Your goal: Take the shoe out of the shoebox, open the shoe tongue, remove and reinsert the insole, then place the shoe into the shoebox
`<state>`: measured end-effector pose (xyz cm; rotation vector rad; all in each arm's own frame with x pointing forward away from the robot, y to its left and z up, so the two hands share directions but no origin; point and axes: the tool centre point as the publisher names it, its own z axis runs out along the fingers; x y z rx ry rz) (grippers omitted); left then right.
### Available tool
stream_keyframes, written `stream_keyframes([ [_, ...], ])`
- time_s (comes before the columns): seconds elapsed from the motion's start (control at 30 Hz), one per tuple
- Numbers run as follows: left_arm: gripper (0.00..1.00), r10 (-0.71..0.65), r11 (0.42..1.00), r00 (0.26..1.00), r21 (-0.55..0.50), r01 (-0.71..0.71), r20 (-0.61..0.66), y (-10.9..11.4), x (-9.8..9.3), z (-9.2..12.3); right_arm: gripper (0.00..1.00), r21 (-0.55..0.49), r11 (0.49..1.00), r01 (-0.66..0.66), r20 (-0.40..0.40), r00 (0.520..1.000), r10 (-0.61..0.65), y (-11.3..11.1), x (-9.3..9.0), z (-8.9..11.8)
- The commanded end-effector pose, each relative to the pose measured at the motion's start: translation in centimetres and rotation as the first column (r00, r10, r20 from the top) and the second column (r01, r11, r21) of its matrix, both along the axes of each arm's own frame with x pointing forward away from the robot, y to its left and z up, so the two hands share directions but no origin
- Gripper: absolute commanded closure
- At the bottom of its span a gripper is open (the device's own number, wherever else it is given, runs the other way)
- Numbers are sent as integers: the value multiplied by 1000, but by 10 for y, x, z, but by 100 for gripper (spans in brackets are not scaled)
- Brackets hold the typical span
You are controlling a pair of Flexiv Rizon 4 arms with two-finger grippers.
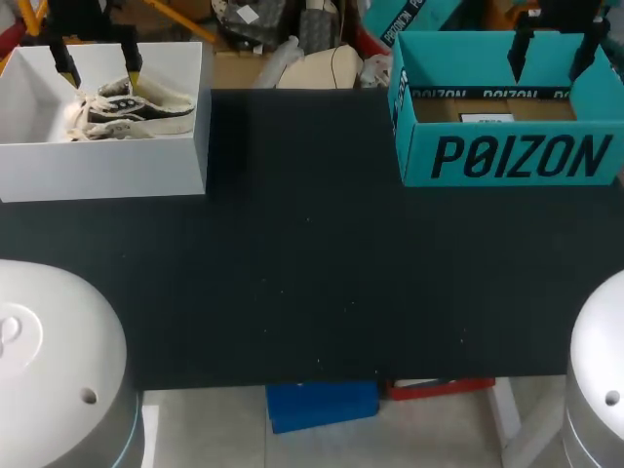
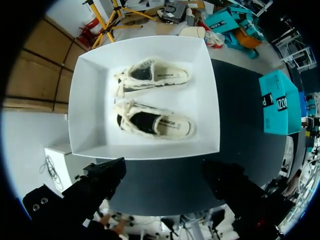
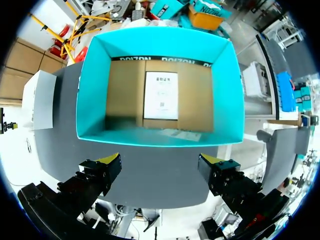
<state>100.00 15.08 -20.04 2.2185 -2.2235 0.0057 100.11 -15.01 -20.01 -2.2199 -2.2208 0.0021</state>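
the left claw point(image 1: 100, 68) is hanging released, fingers spread wide, over the white box point(image 1: 97, 171), probably lining up to lift a shoe. two cream canvas shoes point(image 2: 155, 122) with frayed edges are lying side by side inside its smooth walls. the right claw point(image 3: 161, 162), also released and holding nothing, is hovering above the teal cardboard box point(image 3: 92, 85), whose brown floor is carrying a paper sheet point(image 3: 161, 95).

Cream shoes point(image 2: 152, 102) with black insides sit in a white box point(image 2: 85, 100); teal shoebox point(image 3: 95, 85) is brown inside; bench point(image 1: 312, 273) is black.
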Motion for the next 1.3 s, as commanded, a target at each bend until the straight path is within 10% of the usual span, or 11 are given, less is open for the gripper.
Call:
stream_keyframes([
  [0.03,0,-86,996,994,35,84,63,0,-2,-1,0,0,1000,0,0,1000,0,0,0,0],
  [0.6,0,-235,972,967,31,233,95,-5,-1,1,0,0,1000,0,0,1000,0,0,0,0],
  [0.73,0,-702,707,695,35,706,157,-12,-1,12,0,0,1000,0,0,1000,0,0,0,0],
  [0.9,0,-972,187,161,147,971,173,-6,-9,20,0,0,1000,0,0,1000,0,0,0,0],
  [1.17,0,-996,-52,-73,362,931,44,1,-11,21,0,0,1000,0,0,1000,0,0,0,0],
  [1.3,0,-996,-57,-78,363,930,43,1,-11,21,0,0,1000,0,0,1000,0,0,0,0],
])
